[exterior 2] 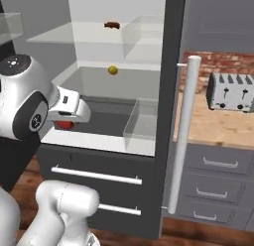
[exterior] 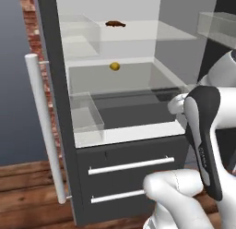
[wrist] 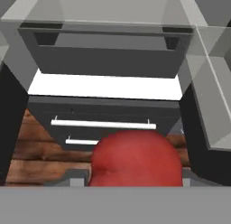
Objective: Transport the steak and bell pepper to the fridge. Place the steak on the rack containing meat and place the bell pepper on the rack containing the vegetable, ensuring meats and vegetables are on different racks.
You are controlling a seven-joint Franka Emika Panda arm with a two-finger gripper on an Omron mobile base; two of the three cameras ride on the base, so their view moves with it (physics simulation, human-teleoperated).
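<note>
Tool [exterior 2: 65, 124] clamped on bell pepper [wrist: 135, 157], at fridge [exterior: 60, 131] opening above drawers. Vegetable [exterior: 115, 66] on rack above tool, meat [exterior: 115, 24] one rack higher. Pepper placement pending; steak placement apparently also pending.

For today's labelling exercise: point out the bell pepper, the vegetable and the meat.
bell pepper [wrist: 135, 157]: hand view, its red front.
vegetable [exterior: 115, 66]: left base view, middle of the ball.
meat [exterior: 115, 24]: left base view, its middle.
</note>
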